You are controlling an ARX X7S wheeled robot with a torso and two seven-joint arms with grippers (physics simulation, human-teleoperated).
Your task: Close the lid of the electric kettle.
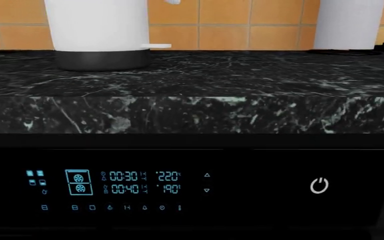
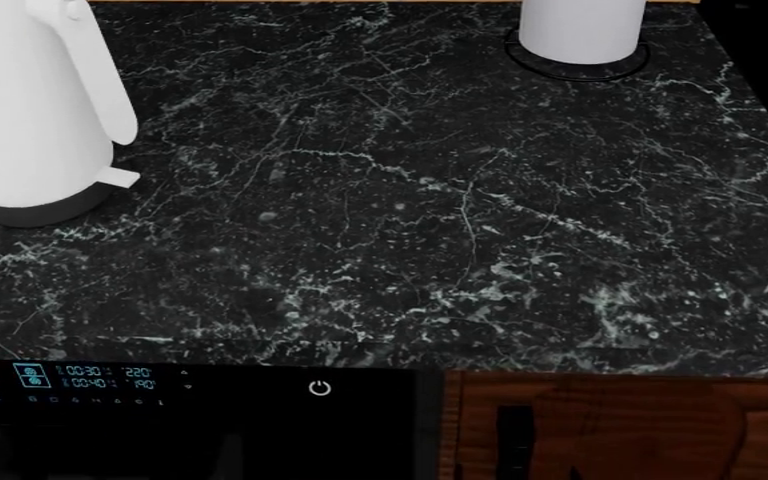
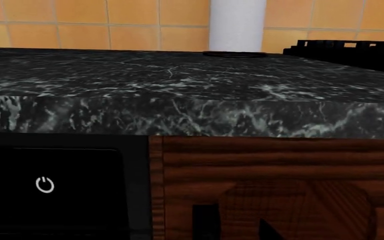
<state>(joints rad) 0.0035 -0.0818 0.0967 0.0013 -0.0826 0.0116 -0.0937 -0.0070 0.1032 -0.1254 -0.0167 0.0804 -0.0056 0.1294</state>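
White electric kettle (image 2: 31, 110) on black marble counter (image 2: 398, 230), far left; both end effectors out of view, state unknown.

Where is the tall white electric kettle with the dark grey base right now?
The tall white electric kettle stands at the far left of the black marble counter in the head view, above the oven display, well left of the handleless white cylinder.

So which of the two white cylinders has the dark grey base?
The tall white electric kettle at the counter's left; the plain white cylinder at the right sits on a thin black ring.
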